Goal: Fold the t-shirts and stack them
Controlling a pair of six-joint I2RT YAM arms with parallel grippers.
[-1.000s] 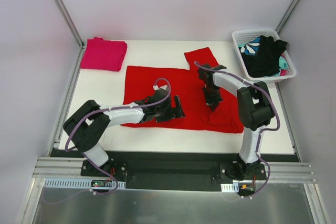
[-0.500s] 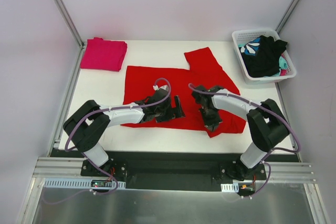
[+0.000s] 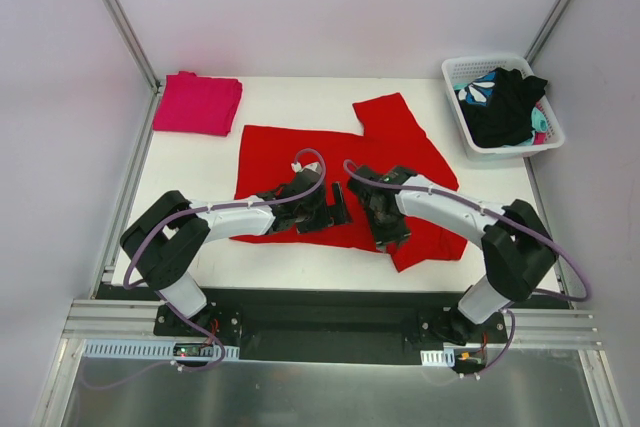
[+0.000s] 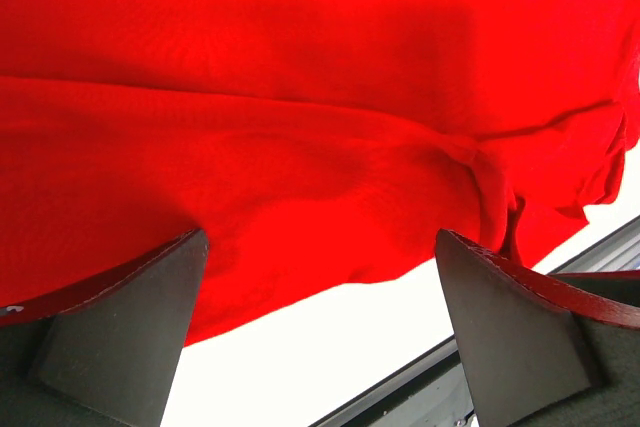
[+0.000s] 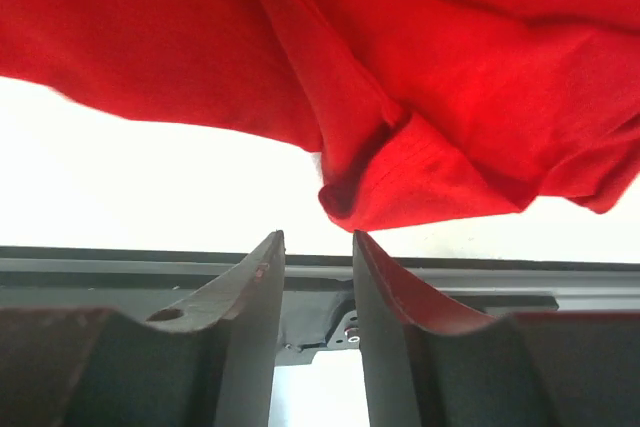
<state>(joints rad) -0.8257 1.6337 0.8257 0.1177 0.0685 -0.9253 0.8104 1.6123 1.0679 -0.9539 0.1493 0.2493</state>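
Note:
The large red t-shirt (image 3: 290, 157) lies spread on the white table (image 3: 200, 162), its right side pulled into a rumpled fold (image 3: 425, 237) near the front edge. My left gripper (image 3: 340, 205) rests over the shirt's lower middle, wide open, with only cloth edge and bare table between its fingers (image 4: 320, 247). My right gripper (image 3: 385, 237) sits at the front hem, jaws parted and holding nothing (image 5: 318, 239). A folded corner of the red t-shirt (image 5: 420, 177) lies just beyond its tips. The magenta-pink t-shirt (image 3: 197, 103) lies folded at the back left.
A white basket (image 3: 455, 72) at the back right holds black garments (image 3: 505, 102) and a teal-and-white patterned one (image 3: 475, 92). A black rail (image 3: 330, 292) runs along the table's front edge, close to both grippers. Metal frame posts stand at the back corners.
My right gripper swept from the shirt's right middle toward the front, dragging the shirt's right side with it, then opened and let the cloth go. The left arm stayed put.

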